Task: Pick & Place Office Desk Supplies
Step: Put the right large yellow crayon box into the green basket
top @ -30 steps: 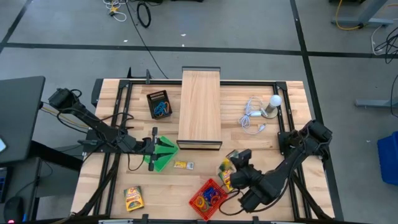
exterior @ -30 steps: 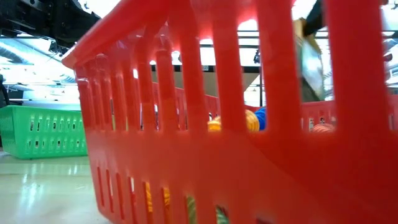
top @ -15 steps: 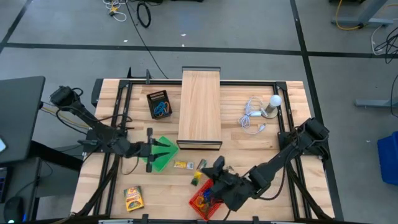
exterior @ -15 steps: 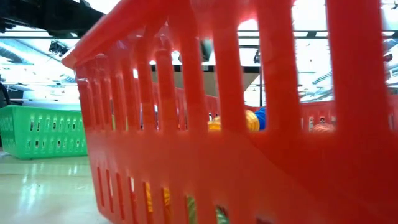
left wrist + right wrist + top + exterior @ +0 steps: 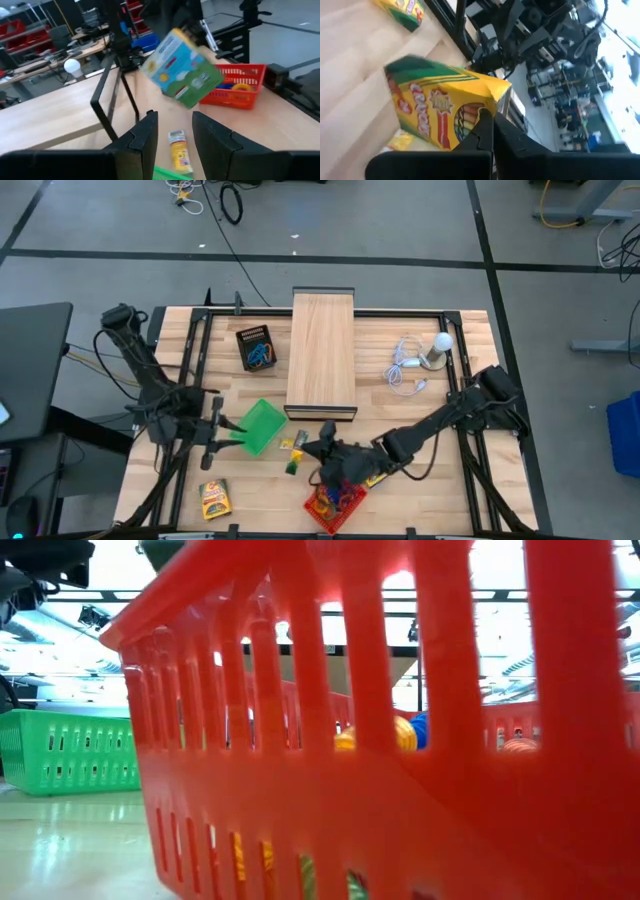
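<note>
right gripper (image 5: 300,452): low centre of the table, fingers pressed together on a crayon box (image 5: 293,457), just behind the red basket (image 5: 335,502)
held crayon box: yellow and green, pinched at one corner in the right wrist view (image 5: 437,107); in the left wrist view (image 5: 181,68) it hangs tilted in the air above the table
left gripper (image 5: 229,426): at 9 o'clock on the table, fingers part spread, nothing between them; its tips sit at the left edge of the green basket (image 5: 259,426)
left fingers (image 5: 145,136): apart in the wrist view, a gap between them, table showing through
small yellow piece (image 5: 288,443): flat on the table, between the green basket and the right gripper; also seen past the left fingers (image 5: 178,150)
second crayon box (image 5: 214,498): lying flat at 7 o'clock, well apart from both grippers
red basket: at 6 o'clock by the near table edge, coloured loops (image 5: 333,500) inside; fills the low view (image 5: 400,770), orange and blue loops showing through its slots
green basket: tilted, left of centre; far left in the low view (image 5: 65,750)
black box (image 5: 256,346): at 11 o'clock, blue and orange loops on it
wooden box (image 5: 322,354): long, centre, running toward 12 o'clock
white bulb (image 5: 441,344): at 2 o'clock, coiled white cable (image 5: 405,368) beside it
table (image 5: 420,430): pale wood boards
</note>
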